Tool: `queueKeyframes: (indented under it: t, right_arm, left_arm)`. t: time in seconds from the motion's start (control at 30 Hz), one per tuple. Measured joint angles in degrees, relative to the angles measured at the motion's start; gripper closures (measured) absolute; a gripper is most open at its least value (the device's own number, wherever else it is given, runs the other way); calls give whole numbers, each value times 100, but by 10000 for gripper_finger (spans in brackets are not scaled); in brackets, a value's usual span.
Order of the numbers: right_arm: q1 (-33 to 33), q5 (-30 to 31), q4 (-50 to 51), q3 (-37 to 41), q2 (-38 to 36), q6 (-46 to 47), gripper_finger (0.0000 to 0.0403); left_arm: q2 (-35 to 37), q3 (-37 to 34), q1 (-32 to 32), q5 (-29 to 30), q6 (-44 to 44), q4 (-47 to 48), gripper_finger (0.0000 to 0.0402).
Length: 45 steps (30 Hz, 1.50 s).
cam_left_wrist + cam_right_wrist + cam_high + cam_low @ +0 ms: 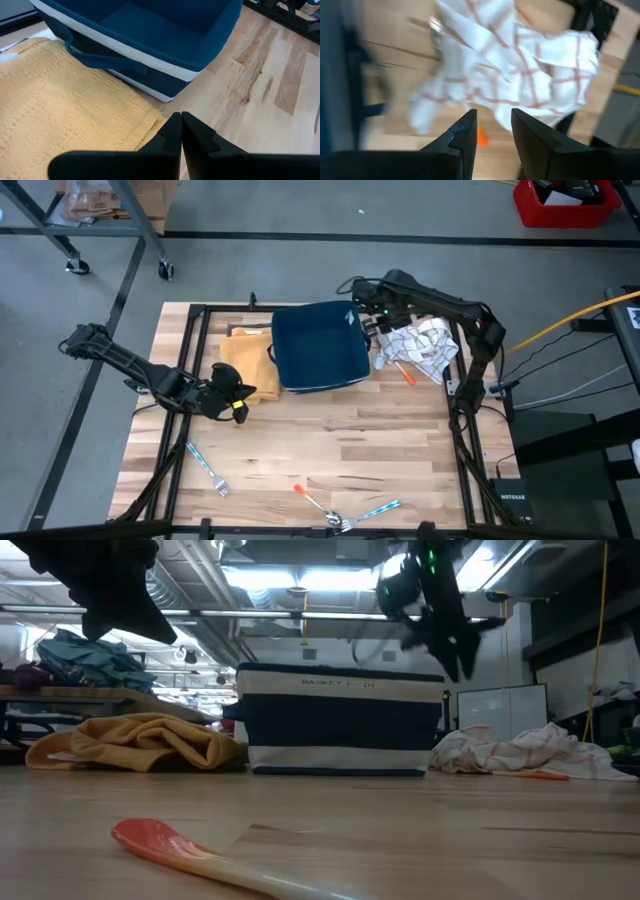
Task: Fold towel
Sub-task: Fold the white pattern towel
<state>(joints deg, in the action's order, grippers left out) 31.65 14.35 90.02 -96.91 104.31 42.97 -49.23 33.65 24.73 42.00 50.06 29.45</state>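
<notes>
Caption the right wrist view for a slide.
Open right gripper above crumpled white red-checked towel on the wooden table.

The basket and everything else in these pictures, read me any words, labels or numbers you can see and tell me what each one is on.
"BASKET", on the white band of the navy basket in the low view; the shorter word after it is too blurred to read.
"NETGEAR", faint, on the small dark box at the table's right edge in the high view; read with some doubt.
No other text is legible.

arms: 2x dark, jointed | right arm [440, 305]: green LED (near wrist) | left gripper [181, 131]: matte blk fingers
</notes>
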Motion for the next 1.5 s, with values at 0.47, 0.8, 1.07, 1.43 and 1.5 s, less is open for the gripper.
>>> queueKeyframes:
  t: [0.47,0.8,1.07,1.43,1.5]
  right_arm:
    - [669,-244,-1534,2070,2,-750,278]
    - [663,588,-1804,2149,2,-1026,278]
    - [663,628,-1502,2149,2,-1028,279]
    - [663,536,-2517,2149,2,-1272,279]
    - [663,510,-2782,2153,2,-1296,278]
  left_arm:
    - [0,-2,-2,2,50,0,398]
    - [0,-2,-2,4,51,0,398]
    - [0,-2,-2,9,94,0,398]
    - [0,-2,-2,17,97,0,398]
    - [0,-2,-2,17,114,0,398]
